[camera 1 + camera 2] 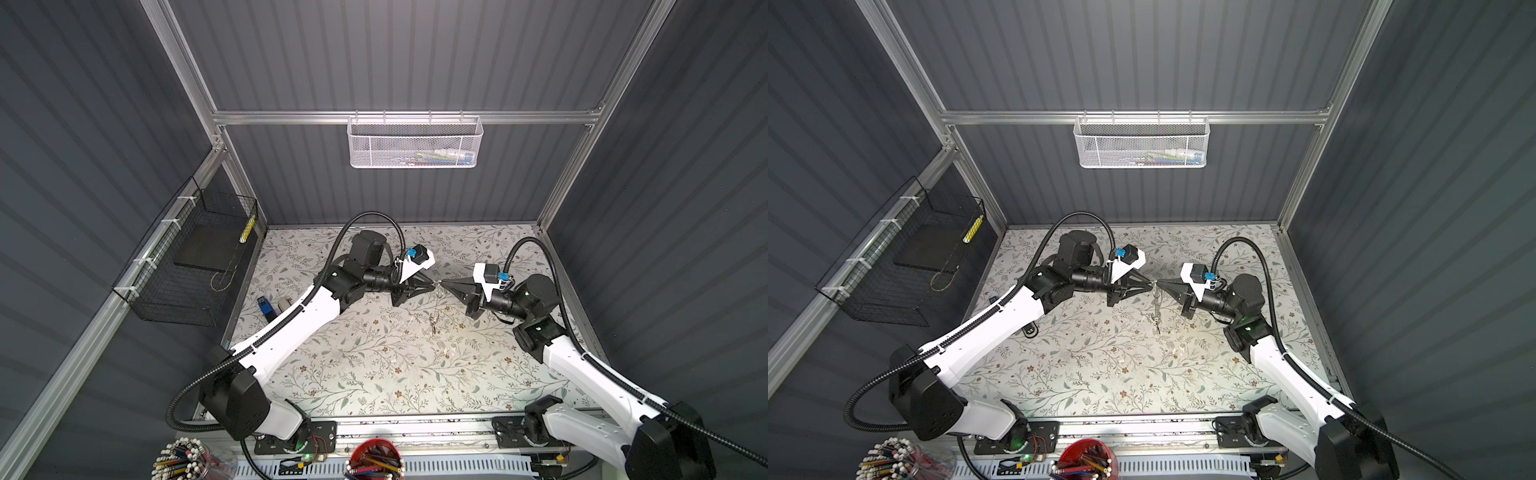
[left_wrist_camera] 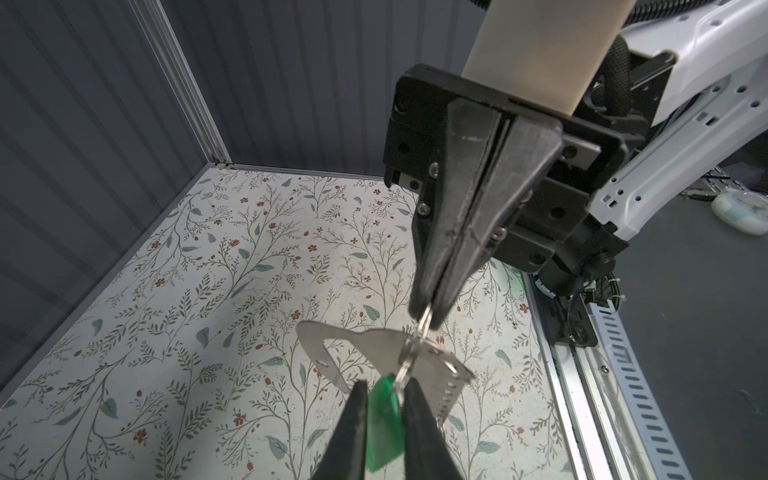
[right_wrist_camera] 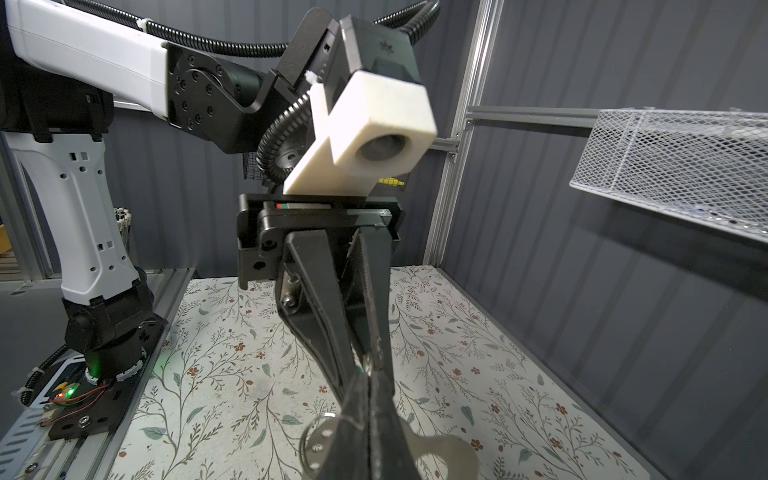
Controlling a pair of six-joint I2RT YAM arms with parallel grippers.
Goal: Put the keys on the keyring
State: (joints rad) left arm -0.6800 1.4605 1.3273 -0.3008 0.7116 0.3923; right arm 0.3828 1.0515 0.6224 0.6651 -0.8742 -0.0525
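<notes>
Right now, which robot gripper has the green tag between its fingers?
The left gripper: the green tag sits between its two fingers. The right gripper has its fingers pinched on the grey keyring instead.

Shows the right gripper (image 2: 426, 318) clamped on a small loop (image 2: 421, 329) of the flat keyring (image 2: 357, 362). Catches the green tag (image 2: 384, 415) between the left gripper's (image 2: 385, 386) fingers (image 2: 352, 430).

Left hand (image 1: 430, 285) and right hand (image 1: 445, 284) block the middle; near table (image 1: 374, 374) open; blue stapler (image 1: 264, 308) far left.
</notes>
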